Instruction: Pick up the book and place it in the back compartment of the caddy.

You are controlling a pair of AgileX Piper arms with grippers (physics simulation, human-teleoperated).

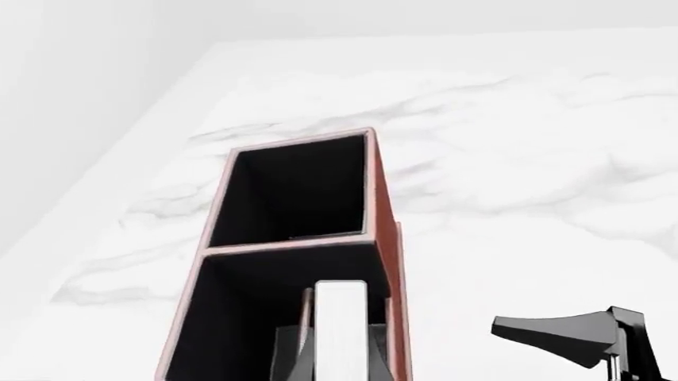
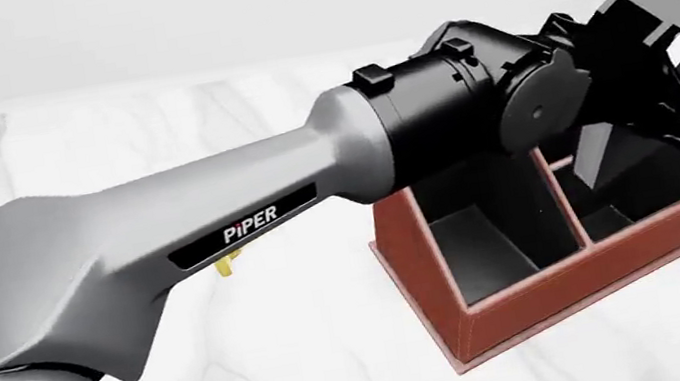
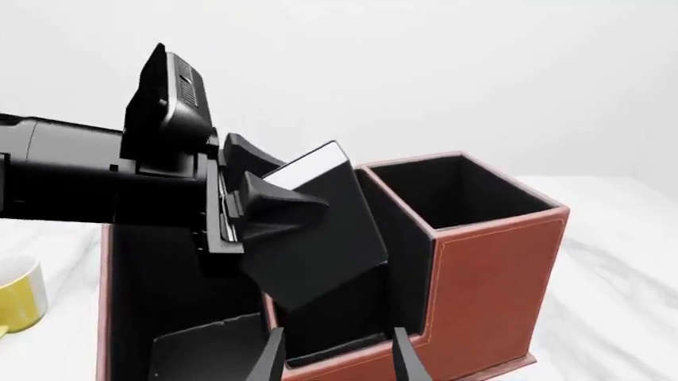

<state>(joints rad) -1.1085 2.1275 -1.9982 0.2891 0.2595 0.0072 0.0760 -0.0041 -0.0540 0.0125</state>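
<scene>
The left gripper (image 3: 246,213) clamps the small flat black hardback book (image 3: 317,238) tilted over the red-brown caddy (image 3: 487,270). Release now and it may catch a divider or miss the squarish back compartment (image 1: 297,194). Only the right wrist view shows that tilt; the idle right gripper (image 3: 337,357) gapes open.

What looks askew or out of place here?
The book is tilted: the left tool holds it at a slant, its lower corner dipping into a caddy cell rather than going in square. Otherwise nothing looks spilled or damaged; the yellow mug stands upright beside the caddy.
</scene>
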